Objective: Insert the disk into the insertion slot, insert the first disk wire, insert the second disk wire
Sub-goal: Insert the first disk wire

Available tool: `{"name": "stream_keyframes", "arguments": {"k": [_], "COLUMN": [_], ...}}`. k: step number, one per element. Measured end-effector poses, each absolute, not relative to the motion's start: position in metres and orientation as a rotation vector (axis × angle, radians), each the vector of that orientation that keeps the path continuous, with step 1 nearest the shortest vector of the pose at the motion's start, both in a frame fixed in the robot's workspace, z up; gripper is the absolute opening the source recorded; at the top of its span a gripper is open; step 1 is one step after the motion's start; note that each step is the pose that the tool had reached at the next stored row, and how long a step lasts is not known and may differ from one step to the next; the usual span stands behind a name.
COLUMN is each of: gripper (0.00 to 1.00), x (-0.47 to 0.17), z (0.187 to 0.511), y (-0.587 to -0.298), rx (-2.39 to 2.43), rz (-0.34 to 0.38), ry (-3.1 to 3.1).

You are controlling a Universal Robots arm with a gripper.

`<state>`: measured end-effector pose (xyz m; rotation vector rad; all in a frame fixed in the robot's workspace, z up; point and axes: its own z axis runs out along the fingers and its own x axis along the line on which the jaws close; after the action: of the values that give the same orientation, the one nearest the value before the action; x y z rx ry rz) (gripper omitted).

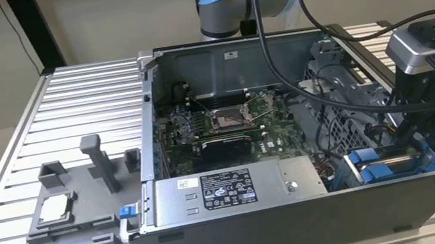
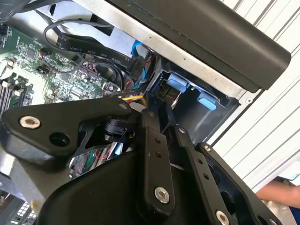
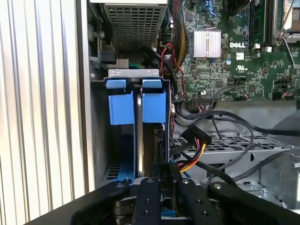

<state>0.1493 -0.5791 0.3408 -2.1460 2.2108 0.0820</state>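
Note:
The disk (image 3: pixel 139 136) stands on edge in the insertion slot (image 3: pixel 97 140), the grey bay at the case's front corner on the exterior view's right. Its blue carrier (image 3: pixel 123 107) (image 1: pixel 375 166) frames it. My gripper (image 3: pixel 164 171) (image 2: pixel 161 105) (image 1: pixel 417 144) hangs right at the disk's rear end, fingers close together around a black wire connector (image 3: pixel 164 178). Yellow, orange and red wires (image 3: pixel 190 161) run from that connector up to a second black plug (image 3: pixel 199 136) lying loose beside the bay.
The silver power supply (image 1: pixel 227 188) lies along the case front, and the motherboard (image 1: pixel 227 124) sits behind it. Black cable loops (image 3: pixel 225 124) cross a perforated grey plate beside the bay. A grey fixture tray (image 1: pixel 82 200) rests on the slatted table. A person's arm (image 2: pixel 281 193) is nearby.

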Motion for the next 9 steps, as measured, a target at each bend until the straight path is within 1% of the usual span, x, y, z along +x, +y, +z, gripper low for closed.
{"name": "stream_keyframes", "arguments": {"k": [9], "gripper": [0.00], "x": [0.1495], "z": [0.3387], "y": [-0.5791], "rx": [-2.146], "rz": [0.083], "ry": [2.211]}}
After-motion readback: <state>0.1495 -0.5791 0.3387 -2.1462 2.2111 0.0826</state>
